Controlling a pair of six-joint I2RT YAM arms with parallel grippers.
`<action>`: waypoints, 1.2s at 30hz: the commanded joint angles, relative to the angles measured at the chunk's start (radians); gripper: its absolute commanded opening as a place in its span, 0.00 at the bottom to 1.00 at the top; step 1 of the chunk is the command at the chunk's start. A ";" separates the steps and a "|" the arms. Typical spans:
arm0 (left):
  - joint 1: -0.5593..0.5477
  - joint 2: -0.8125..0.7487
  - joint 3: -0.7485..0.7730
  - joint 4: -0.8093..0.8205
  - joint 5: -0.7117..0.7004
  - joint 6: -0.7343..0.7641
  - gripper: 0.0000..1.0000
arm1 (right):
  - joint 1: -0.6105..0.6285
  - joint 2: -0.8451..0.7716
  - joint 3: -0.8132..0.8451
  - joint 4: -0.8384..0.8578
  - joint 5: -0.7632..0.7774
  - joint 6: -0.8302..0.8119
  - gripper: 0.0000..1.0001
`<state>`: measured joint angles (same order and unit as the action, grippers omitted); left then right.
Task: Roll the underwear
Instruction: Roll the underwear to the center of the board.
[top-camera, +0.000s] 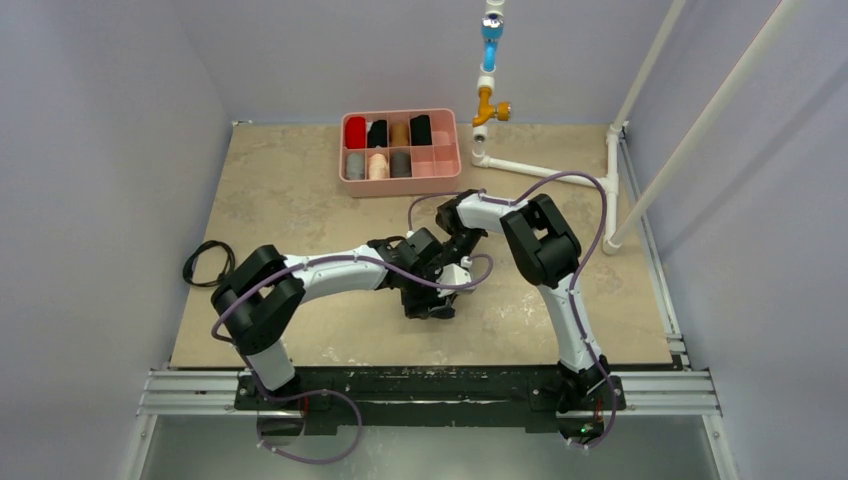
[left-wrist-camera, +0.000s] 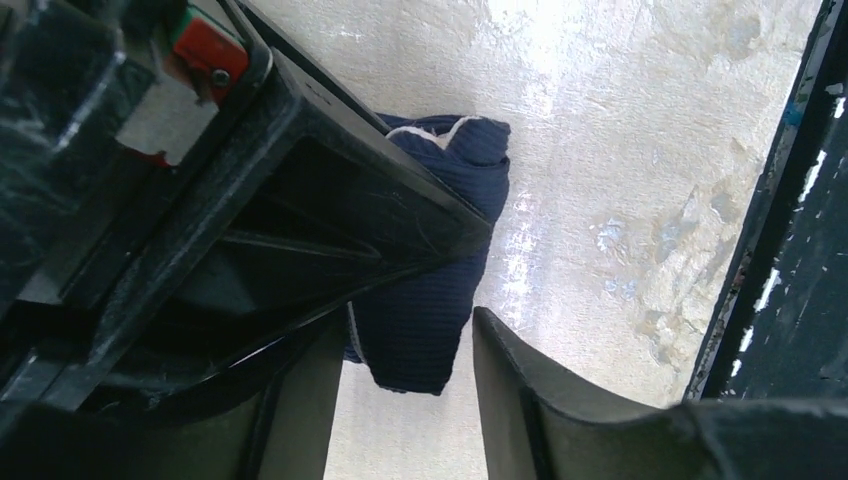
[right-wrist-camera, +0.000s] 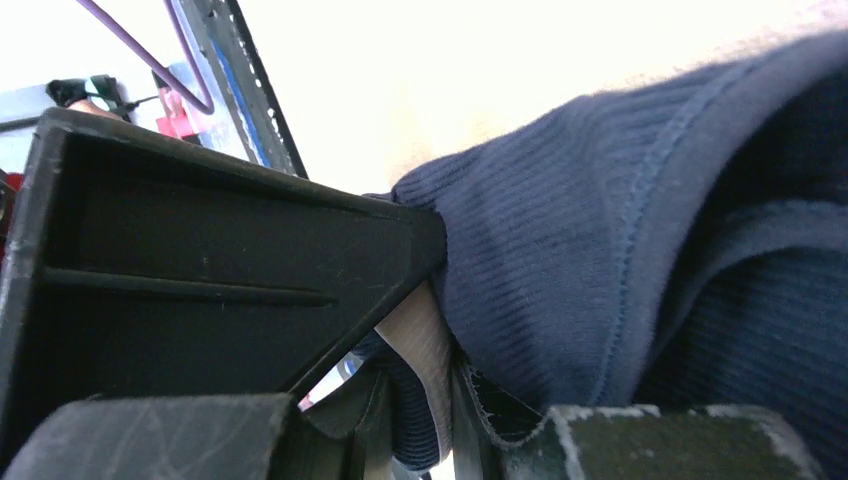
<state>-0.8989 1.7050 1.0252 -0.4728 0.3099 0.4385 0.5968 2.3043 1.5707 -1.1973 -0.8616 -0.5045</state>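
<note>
The underwear (left-wrist-camera: 440, 250) is a dark navy ribbed bundle with a pale cream band, lying bunched on the table. My right gripper (right-wrist-camera: 440, 400) is shut on it, with the cream band and navy folds pinched between its pads. In the left wrist view the right gripper's black body (left-wrist-camera: 300, 230) covers the bundle's left side. My left gripper (left-wrist-camera: 410, 325) is open, and the bundle's lower end lies between its fingers (left-wrist-camera: 530, 400) without touching them. From above, both grippers (top-camera: 432, 300) (top-camera: 452, 262) meet at the table's middle and hide the garment.
A pink divided tray (top-camera: 400, 187) with several fabric rolls stands at the back. White pipework (top-camera: 540, 172) runs along the back right. A black cable (top-camera: 205, 262) lies at the left edge. The black base rail (left-wrist-camera: 790, 250) borders the near side.
</note>
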 joint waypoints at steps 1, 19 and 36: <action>-0.012 0.045 0.007 0.111 0.057 -0.047 0.43 | 0.008 0.043 0.000 0.178 0.208 -0.066 0.02; -0.009 0.179 0.130 0.093 0.146 -0.059 0.00 | -0.053 -0.104 -0.185 0.295 0.221 0.019 0.11; 0.110 0.358 0.299 -0.140 0.337 -0.053 0.00 | -0.189 -0.227 -0.228 0.288 0.165 -0.014 0.63</action>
<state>-0.8120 1.9476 1.2942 -0.5133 0.6407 0.4175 0.3874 2.1330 1.3521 -1.1107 -0.8364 -0.3847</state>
